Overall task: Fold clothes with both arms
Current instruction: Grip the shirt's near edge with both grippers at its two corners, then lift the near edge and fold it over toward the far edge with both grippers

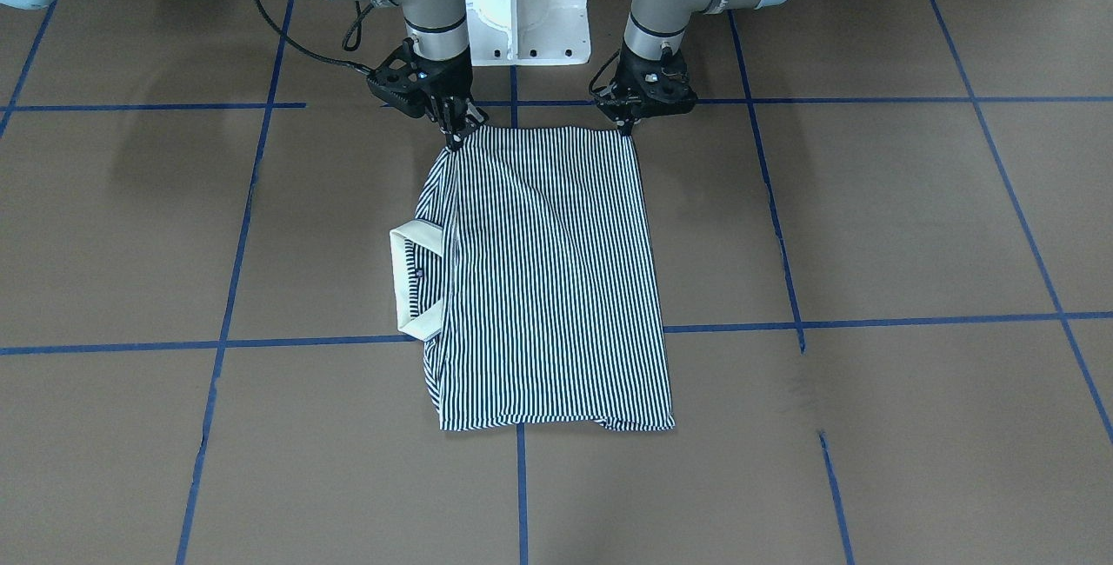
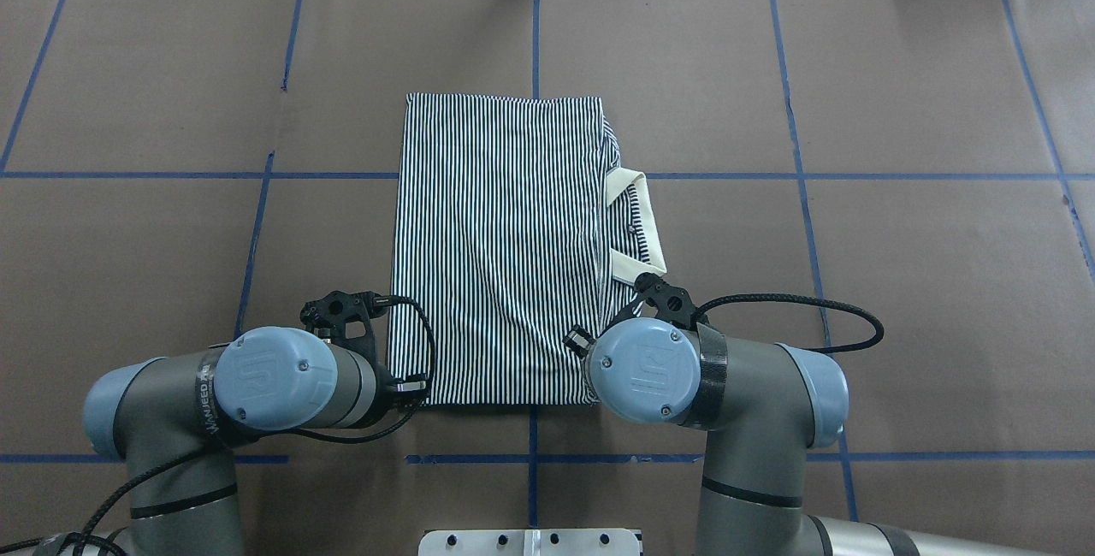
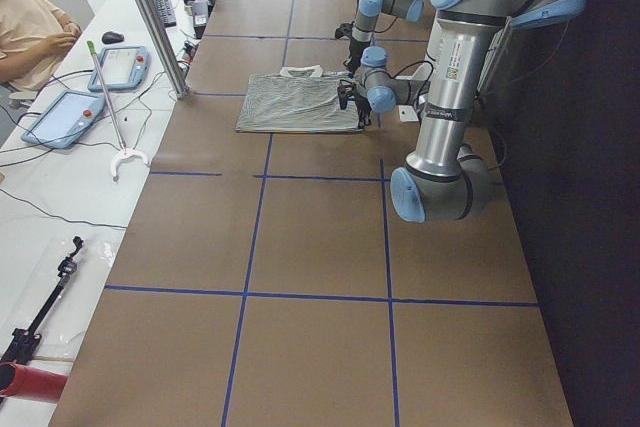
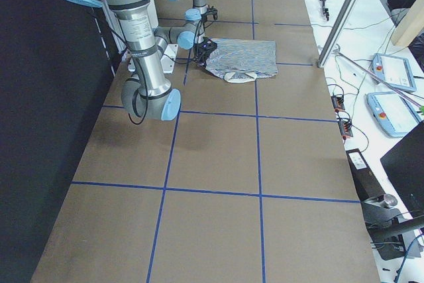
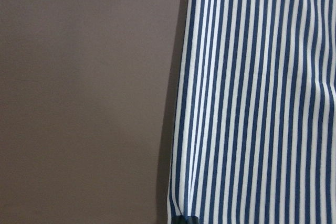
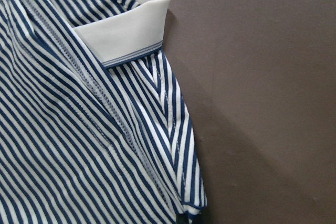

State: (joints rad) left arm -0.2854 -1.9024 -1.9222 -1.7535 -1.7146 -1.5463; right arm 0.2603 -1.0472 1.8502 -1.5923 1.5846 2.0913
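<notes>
exterior front-facing, left end effector [image 1: 628, 127] pinching one corner of the striped shirt [image 1: 548, 287], right end effector [image 1: 454, 137] pinching the other

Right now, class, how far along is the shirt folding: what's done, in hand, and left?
Done: the shirt lies as a narrow rectangle, hem folded up, collar poking out sideways. In hand: left gripper and right gripper pinch its near corners. Left: probably folding that edge over to the far one.

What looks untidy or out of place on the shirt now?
The cream collar sticks out sideways past the folded edge of the shirt on the robot's right side, so the outline is not a neat rectangle.
</notes>
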